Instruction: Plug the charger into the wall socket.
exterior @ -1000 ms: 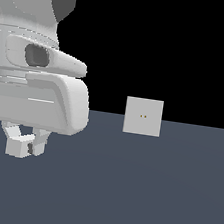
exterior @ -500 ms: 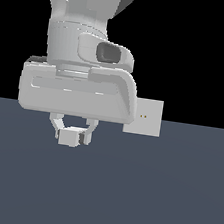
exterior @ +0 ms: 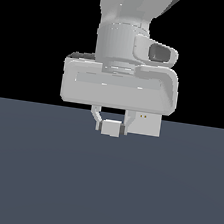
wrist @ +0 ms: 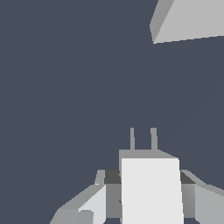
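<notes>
1. Wrist view shows, nearest, the white two-fingered gripper [wrist: 151,194] clamped on the small off-white rectangular charger [wrist: 152,190]; its two thin grey prongs (unseen in the exterior view) point outward over the dark slate floor [wrist: 65,87].
2. Farther off, the flat light-grey square wall socket [wrist: 192,19] shows only a corner.
3. The exterior view alone shows the socket's two yellowish holes, just beside the gripper on that view's right.

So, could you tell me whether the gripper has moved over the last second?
Yes. In the exterior view the gripper, shut on the charger, has travelled toward that view's right, from well clear of the wall socket to overlapping its near edge.
</notes>
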`<state>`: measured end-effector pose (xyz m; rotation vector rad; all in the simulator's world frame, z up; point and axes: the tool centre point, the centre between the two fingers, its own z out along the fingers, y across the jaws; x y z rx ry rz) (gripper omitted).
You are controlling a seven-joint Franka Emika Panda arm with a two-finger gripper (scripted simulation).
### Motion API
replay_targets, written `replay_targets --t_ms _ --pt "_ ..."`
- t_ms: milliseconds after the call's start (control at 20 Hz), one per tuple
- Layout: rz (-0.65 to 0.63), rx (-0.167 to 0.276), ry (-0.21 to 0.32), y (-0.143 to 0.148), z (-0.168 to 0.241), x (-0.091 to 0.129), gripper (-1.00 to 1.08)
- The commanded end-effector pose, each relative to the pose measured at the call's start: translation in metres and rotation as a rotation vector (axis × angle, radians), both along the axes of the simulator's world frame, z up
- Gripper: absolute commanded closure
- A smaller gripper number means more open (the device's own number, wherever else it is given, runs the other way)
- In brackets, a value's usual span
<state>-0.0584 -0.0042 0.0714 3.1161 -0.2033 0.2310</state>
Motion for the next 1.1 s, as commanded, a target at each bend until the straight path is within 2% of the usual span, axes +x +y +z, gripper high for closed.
replay_targets --t_ms 0,550,1050 --pt "0.024 0.0 0.0 -0.016 0.006 0.006 1.08" --pt "0.104 0.002 0.001 -0.069 0.024 0.032 1.08" --pt "0.126 0.001 0.002 -0.083 0.029 0.041 1.08"
